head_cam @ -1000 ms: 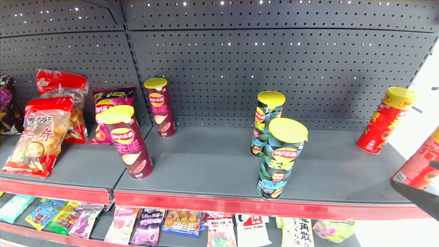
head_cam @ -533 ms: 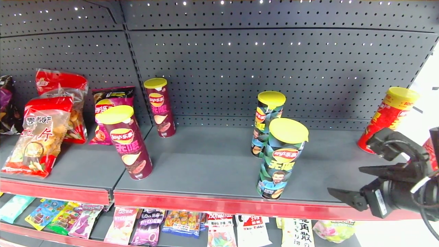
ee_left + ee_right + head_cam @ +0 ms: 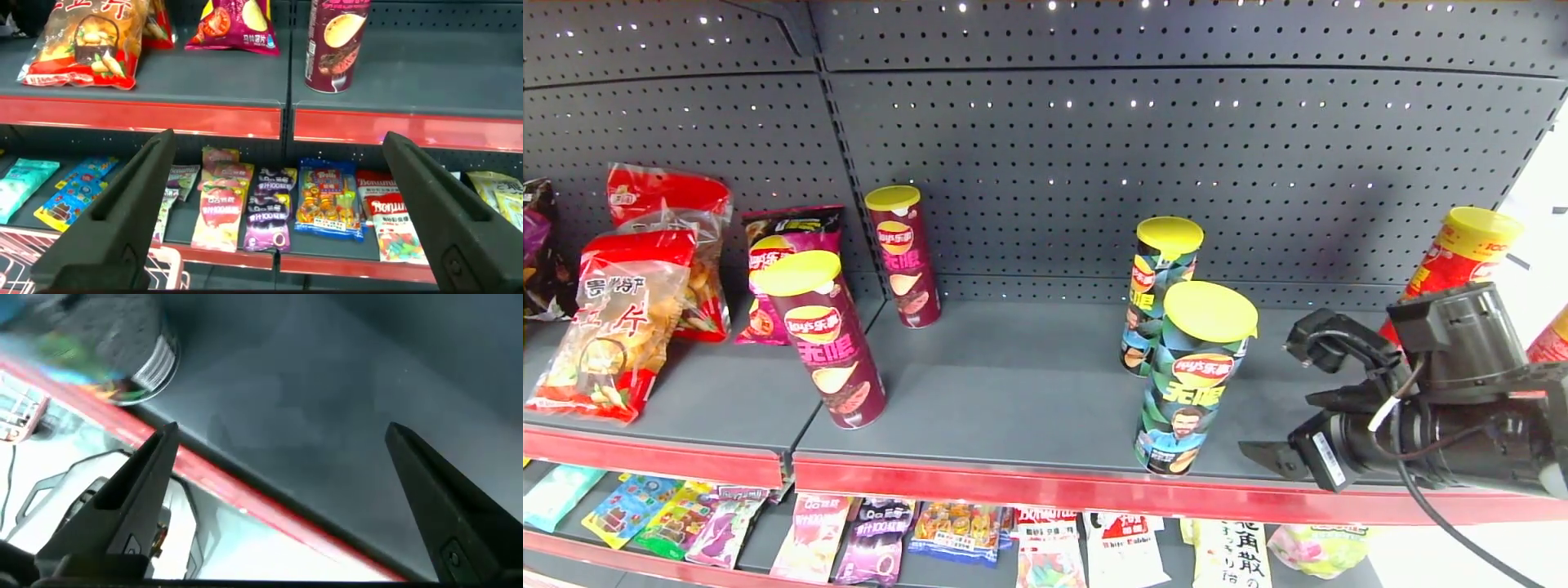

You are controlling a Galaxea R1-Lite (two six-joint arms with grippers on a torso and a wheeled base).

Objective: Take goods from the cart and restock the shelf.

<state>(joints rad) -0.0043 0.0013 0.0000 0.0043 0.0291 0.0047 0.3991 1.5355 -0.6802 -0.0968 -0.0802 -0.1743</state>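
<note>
Our right gripper (image 3: 1278,425) hangs with its fingers spread and nothing between them. It sits just over the red front lip (image 3: 1013,483) of the shelf (image 3: 1029,384), near the right end. Just beside it, toward the middle, the front green tube (image 3: 1192,376) stands upright close to the front edge, with a second green tube (image 3: 1164,282) behind it. Past the arm, a red tube (image 3: 1454,257) stands near the back right corner. Another red tube (image 3: 1552,335) shows at the right edge, partly hidden.

Our left gripper (image 3: 278,137) is likewise wide open and empty, held low before the lower shelf's packets (image 3: 245,204). A bit of wire basket (image 3: 20,265), likely the cart, shows beneath it.

We judge the restocking part done: tubes stand in place and neither gripper carries goods, so dealing with the front green tube seems next. Open room lies mid-shelf, between the maroon tubes (image 3: 829,347) and the green ones, and along the back wall. Moving the right arm further in, we would mind the front green tube, which stands close to the lip.
</note>
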